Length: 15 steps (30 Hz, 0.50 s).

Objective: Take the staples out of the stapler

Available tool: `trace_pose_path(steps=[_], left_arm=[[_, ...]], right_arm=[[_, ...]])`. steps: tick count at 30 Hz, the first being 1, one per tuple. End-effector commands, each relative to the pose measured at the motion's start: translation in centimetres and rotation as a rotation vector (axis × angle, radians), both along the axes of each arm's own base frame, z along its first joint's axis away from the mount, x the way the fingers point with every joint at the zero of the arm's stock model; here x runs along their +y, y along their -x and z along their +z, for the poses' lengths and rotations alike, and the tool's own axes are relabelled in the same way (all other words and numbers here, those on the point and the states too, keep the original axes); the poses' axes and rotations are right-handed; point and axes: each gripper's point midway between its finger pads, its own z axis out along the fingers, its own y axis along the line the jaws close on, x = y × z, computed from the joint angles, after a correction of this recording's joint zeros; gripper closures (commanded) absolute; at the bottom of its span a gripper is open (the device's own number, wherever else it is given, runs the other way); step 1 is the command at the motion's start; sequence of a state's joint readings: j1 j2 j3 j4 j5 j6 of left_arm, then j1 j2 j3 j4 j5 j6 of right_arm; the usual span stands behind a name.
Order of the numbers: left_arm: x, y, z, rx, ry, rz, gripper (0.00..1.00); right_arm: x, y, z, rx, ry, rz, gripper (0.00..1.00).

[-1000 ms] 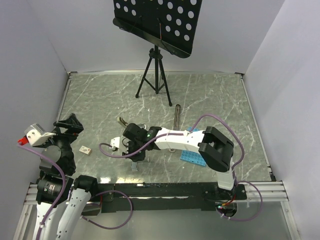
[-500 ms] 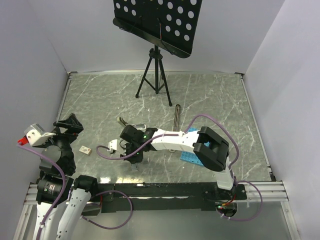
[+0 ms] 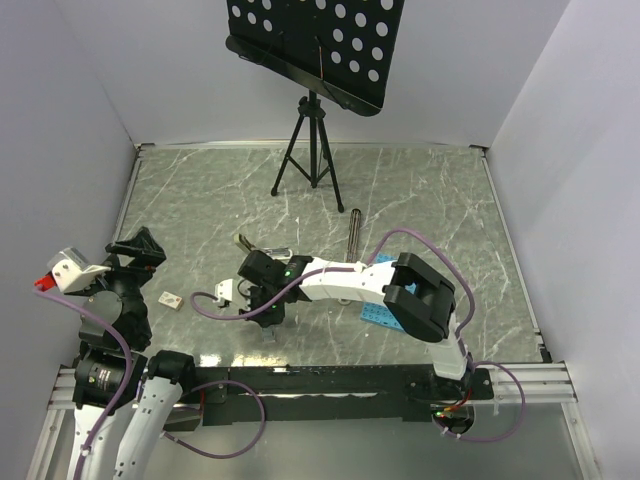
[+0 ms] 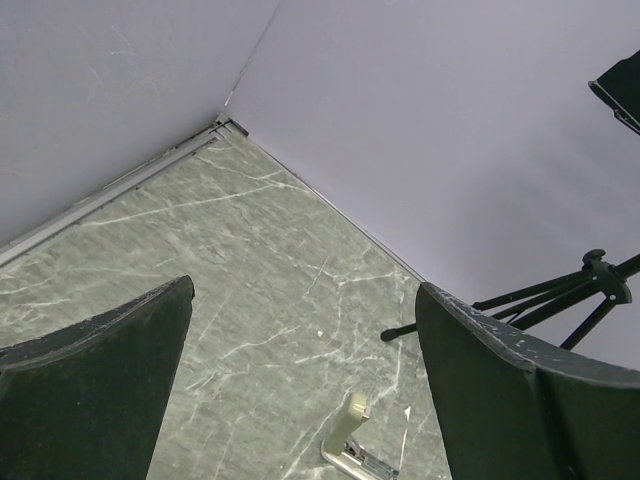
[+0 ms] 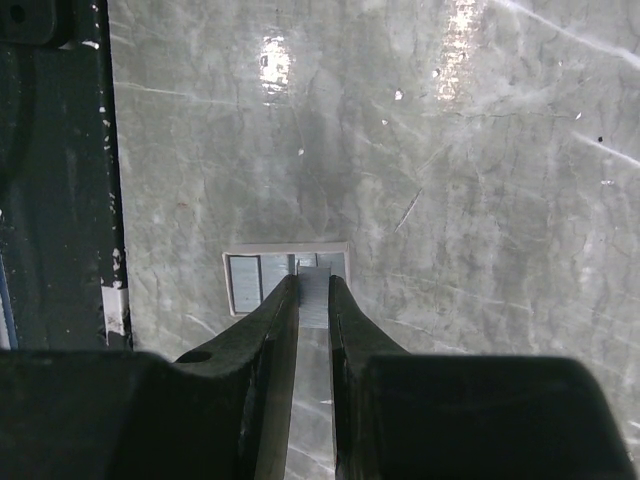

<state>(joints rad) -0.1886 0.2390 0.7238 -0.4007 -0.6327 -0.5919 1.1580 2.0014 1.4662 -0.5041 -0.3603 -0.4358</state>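
Over the last second the right arm has eased a little leftward and toward the near edge of the marble-patterned table (image 3: 430,200), bringing the right gripper (image 5: 313,287) over a small pale-framed grey rectangle (image 5: 245,283) that has lain in the same spot throughout. The jaws stand very narrow, and a thin, finely ribbed silvery strip of staples (image 5: 314,305) sits between the tips, seemingly pinched, though how firmly cannot be told. The stapler (image 4: 352,440) lies behind the wrist, further from the near edge, cream end up and apart from the fingers, so the strip appears already out of it. The shift therefore reads as a delivery: the strip is being carried to a drop spot in the rectangle, which may hold staples taken out already. The left gripper (image 4: 305,290) has not stirred; it hangs raised at the left side, jaws spread wide and holding nothing. Whether more staples remain inside the stapler cannot be seen.
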Motion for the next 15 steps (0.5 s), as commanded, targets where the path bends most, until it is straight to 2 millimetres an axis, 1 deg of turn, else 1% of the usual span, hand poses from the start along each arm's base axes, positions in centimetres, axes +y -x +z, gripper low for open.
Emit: trace_pose_path(steps=[1, 12, 15], left_arm=[[-0.08, -0.21, 0.84, -0.034, 0.005, -0.004, 0.03], [-0.11, -0.29, 0.83, -0.032, 0.005, -0.005, 0.03], [-0.14, -0.32, 0.81, -0.032, 0.004, -0.007, 0.03]], right_arm=[[1.16, -0.02, 0.63, -0.010, -0.025, 0.033, 0.89], [0.84, -0.04, -0.29, -0.006, 0.005, 0.033, 0.90], [0.95, -0.08, -0.25, -0.007, 0.002, 0.032, 0.89]])
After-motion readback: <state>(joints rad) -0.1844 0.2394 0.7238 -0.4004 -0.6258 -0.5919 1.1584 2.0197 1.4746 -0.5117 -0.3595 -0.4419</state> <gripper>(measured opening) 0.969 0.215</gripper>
